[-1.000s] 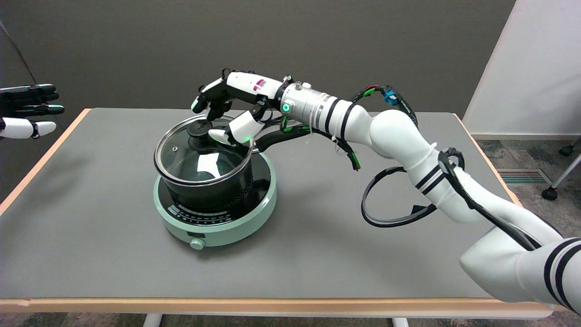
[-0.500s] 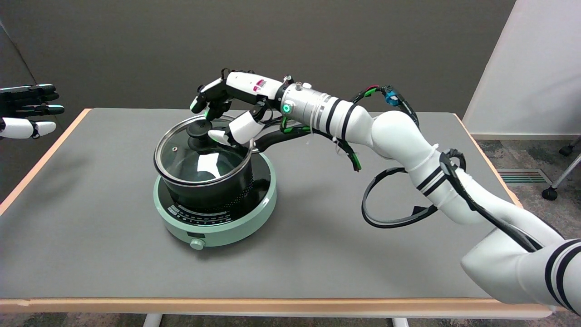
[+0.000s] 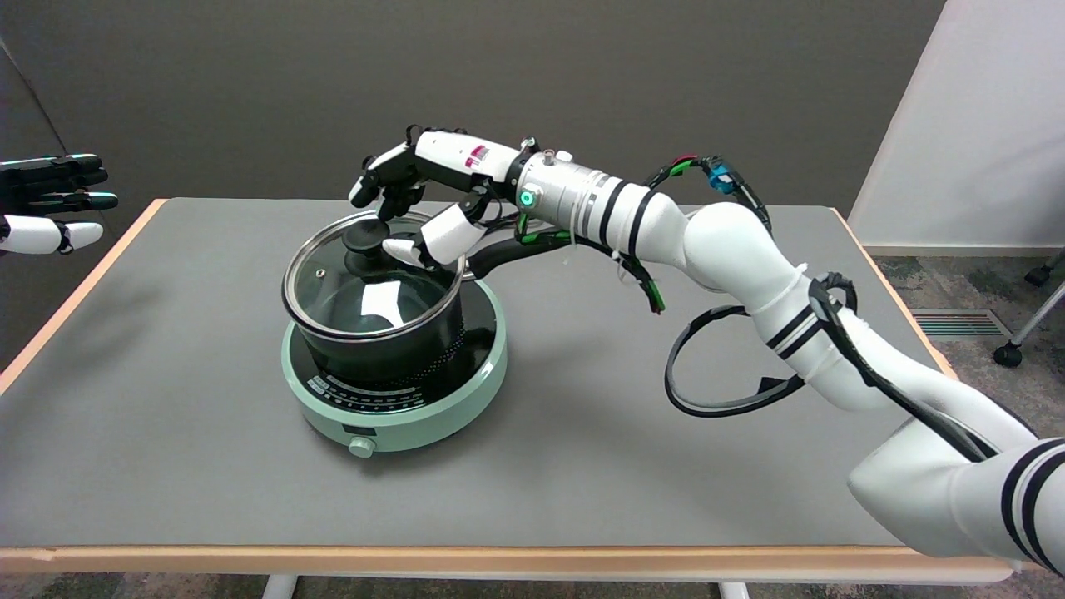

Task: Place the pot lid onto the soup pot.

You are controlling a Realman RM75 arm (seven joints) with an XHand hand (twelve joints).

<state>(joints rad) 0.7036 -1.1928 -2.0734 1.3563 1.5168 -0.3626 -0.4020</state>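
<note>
The pot lid (image 3: 372, 283) sits on the soup pot (image 3: 378, 333) on the cooker (image 3: 399, 408). Your right hand (image 3: 416, 200) still has its thumb and curled fingers at the knob. Placement looks done; next, lift clear without nudging it.

Only 1 view is given, a head camera set above the near long edge of the grey table (image 3: 166, 466), looking down and across it toward the dark back wall (image 3: 250, 83). It stands far enough back to take in almost the whole tabletop, with both far corners and the near wooden edge in frame and floor showing at the right. The right arm (image 3: 749, 266) enters from the lower right corner; with 1 camera, no second view overlaps it.
</note>
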